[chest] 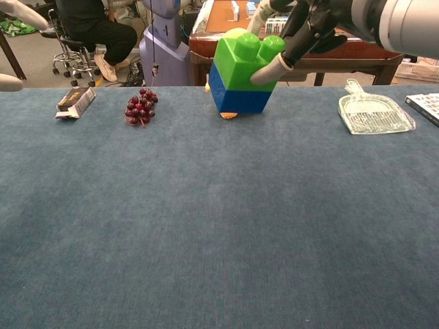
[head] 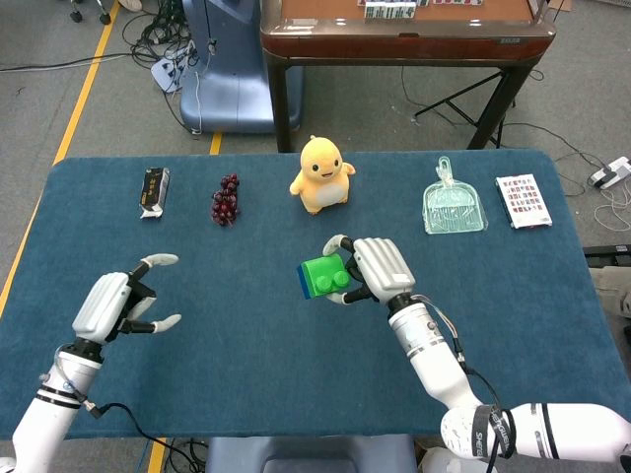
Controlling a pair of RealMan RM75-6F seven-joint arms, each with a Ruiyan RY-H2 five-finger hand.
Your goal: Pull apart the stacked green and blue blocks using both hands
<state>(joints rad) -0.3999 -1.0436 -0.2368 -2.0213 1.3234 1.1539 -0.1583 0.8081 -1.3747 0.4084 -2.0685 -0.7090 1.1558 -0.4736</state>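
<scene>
My right hand grips the green block from its right side and holds the stack in the air above the table's middle. The blue block is still joined under the green block; in the head view only a sliver of blue shows at the stack's left. In the chest view the right hand reaches in from the top right, fingers pressed on the green block's sides, below the studs. My left hand hovers over the table's left part with fingers spread, holding nothing, well apart from the stack.
Along the far side of the blue table lie a dark packet, a bunch of grapes, a yellow plush duck, a clear dustpan and a printed card. A brown table stands behind.
</scene>
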